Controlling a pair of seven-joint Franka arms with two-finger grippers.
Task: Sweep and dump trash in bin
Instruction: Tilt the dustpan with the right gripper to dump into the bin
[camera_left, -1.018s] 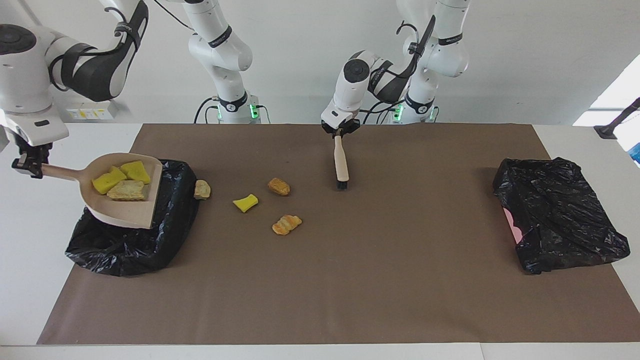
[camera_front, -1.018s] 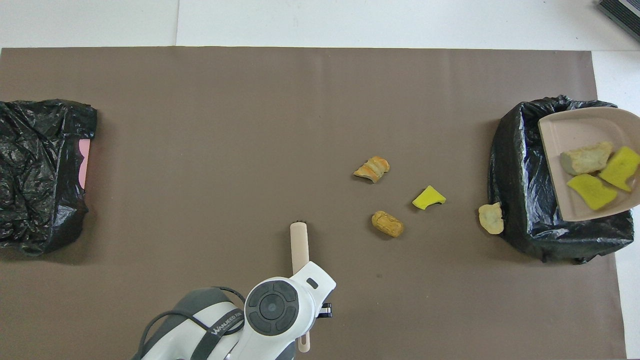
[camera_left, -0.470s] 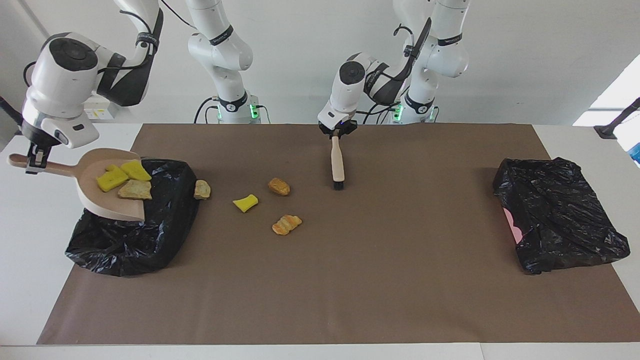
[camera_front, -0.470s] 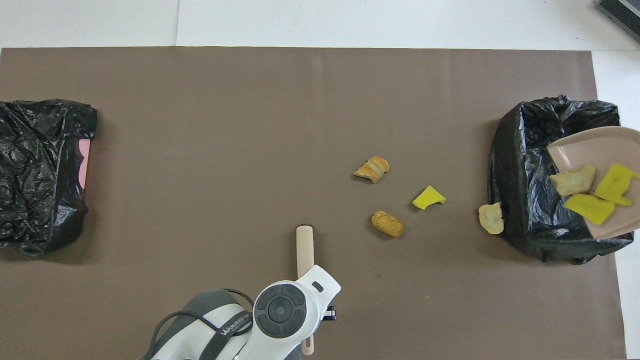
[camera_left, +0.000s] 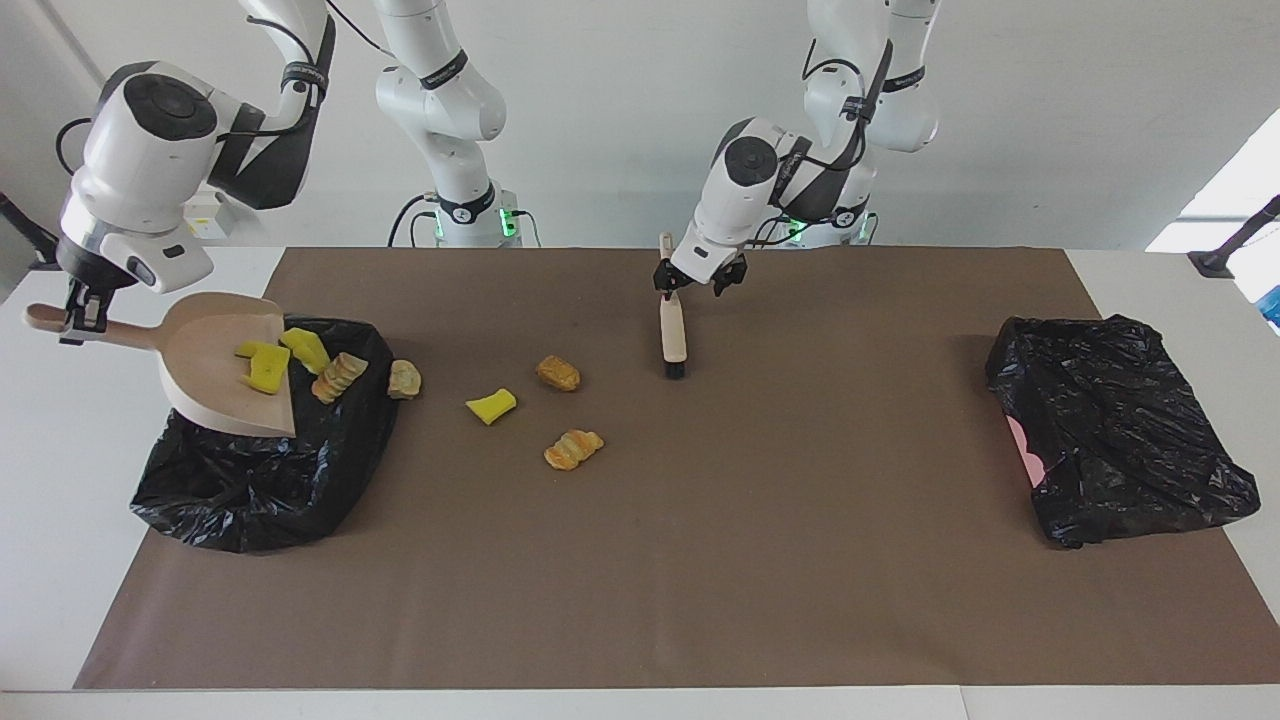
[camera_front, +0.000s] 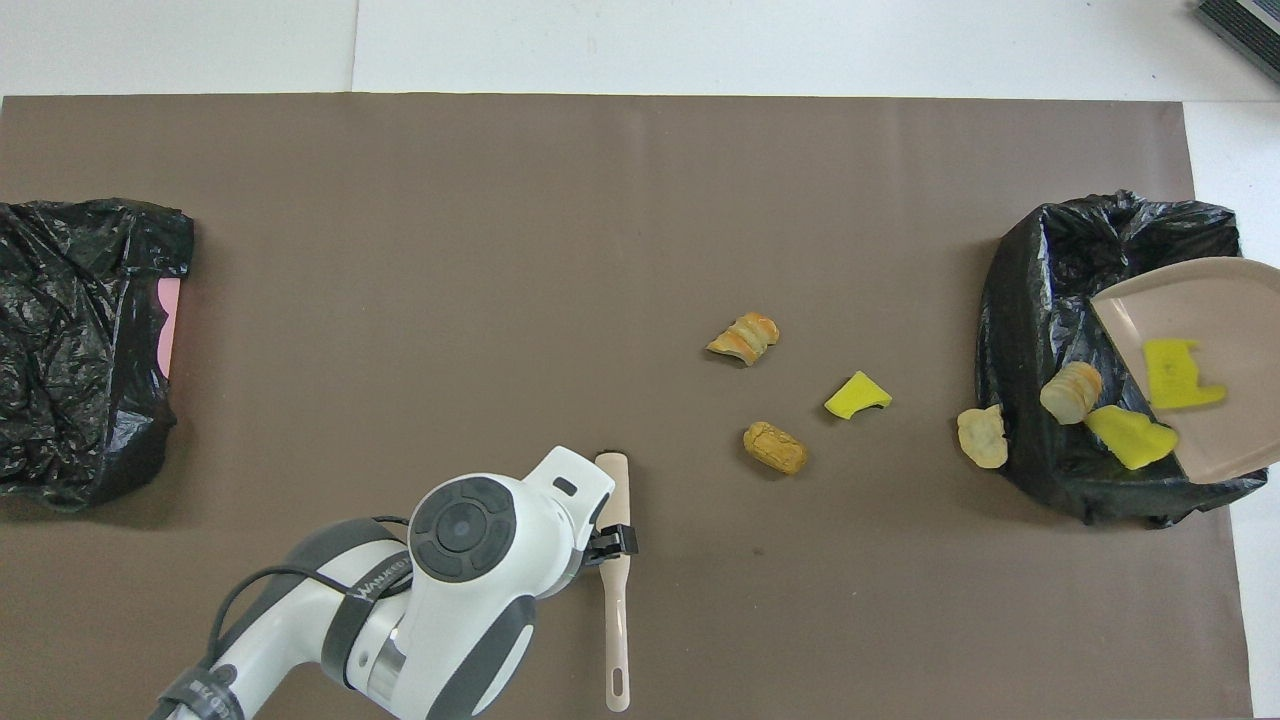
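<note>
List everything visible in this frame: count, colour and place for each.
mat: 1, brown, covers the table.
bins: 2, lined with black bags, one at the right arm's end, one at the left arm's end.
dustpan: 1, beige, tilted over the right arm's bin.
brush: 1, beige with dark bristles, on the mat.
yellow scraps: 3, one on the dustpan, one at its lip, one on the mat.
tan scraps: 4, one off the lip over the bin, one beside that bin, two mid-mat.
right gripper: shut on the dustpan's handle.
left gripper: open, over the brush's handle.
</note>
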